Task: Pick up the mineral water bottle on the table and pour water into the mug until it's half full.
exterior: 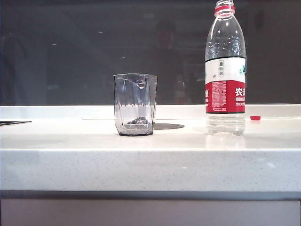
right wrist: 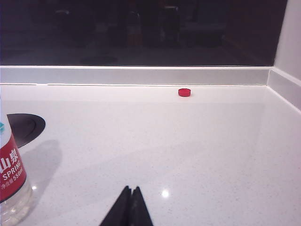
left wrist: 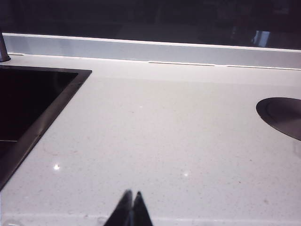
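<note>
Both our left claw [left wrist: 131, 197] and right claw [right wrist: 130, 195] sit pinched together, empty. The uncapped bottle [exterior: 225, 70] stands on the counter [exterior: 150, 160] at the mug's [exterior: 135, 104] three o'clock; we should spread the right claw, then grip at the label.

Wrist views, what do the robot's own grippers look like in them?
Only the fingertips show. The left gripper ends in two black, flat, tapering blades that come to points. The right gripper looks the same. No cables, markings or arm housings are visible, and the exterior view shows neither arm.
</note>
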Robot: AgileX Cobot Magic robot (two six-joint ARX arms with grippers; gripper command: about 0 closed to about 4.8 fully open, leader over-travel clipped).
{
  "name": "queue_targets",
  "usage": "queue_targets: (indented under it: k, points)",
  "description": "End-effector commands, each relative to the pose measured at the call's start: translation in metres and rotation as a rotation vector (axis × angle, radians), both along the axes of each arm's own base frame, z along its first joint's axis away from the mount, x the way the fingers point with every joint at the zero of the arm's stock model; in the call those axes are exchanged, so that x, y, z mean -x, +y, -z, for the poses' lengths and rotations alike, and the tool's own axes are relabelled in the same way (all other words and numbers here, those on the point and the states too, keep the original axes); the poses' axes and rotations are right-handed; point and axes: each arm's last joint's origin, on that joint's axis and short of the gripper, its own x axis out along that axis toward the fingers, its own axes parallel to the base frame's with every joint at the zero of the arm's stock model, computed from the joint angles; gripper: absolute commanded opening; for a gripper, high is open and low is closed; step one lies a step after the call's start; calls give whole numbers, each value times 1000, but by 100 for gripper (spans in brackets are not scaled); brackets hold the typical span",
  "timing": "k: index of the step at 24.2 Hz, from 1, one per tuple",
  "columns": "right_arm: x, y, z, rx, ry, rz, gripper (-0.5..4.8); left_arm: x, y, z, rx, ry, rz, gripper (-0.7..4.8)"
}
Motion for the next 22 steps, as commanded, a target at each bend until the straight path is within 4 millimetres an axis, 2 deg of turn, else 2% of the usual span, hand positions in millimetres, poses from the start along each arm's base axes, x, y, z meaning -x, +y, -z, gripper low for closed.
queue_targets:
  k: [1,11,13,15,19,22]
  points:
    - [0,0,-1,0,-16,3,0,0,0,-2,-1,-9,3,-4]
    - [0,0,-1,-42,-16,-7,0,0,-1,-2,-1,-9,16,-4]
    - [0,2,-1,-273,-9,-93,0,1,-11,-1,-1,-9,112,-4]
    - [0,5,-1,-396,12,-183,3,3,-20,-2,0,-9,203,-4]
    - [3,13,0,-463,98,-482,54,11,-40,-1,1,-9,432,-4]
    - [5,19,-1,-508,168,-530,60,17,-49,-1,1,-9,544,-4]
